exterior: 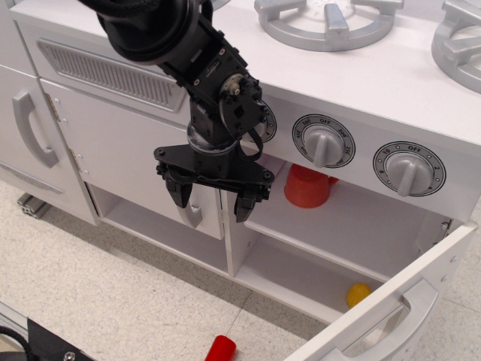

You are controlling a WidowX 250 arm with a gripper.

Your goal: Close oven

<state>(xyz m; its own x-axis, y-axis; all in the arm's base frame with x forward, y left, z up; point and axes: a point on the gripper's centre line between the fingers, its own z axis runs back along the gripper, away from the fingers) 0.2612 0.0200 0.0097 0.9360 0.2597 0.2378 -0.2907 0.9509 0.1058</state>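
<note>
The oven is the white toy kitchen's right-hand cavity [353,226], and it stands open. A red cup [307,188] sits on its shelf and a small yellow object [358,294] lies on its floor. The oven door [421,282] is swung far out at the lower right, seen edge-on, with its grey handle [402,320] facing outward; its window does not show from this angle. My black gripper [212,199] hangs open and empty in front of the cupboard door, just left of the oven cavity and well away from the oven door.
A white cupboard door [128,162] with a grey handle [192,216] is behind my fingers. Two grey knobs [323,143] [409,167] sit above the cavity, burners [327,22] on top. Another cupboard handle [30,128] is far left. A red object [220,348] lies on the floor.
</note>
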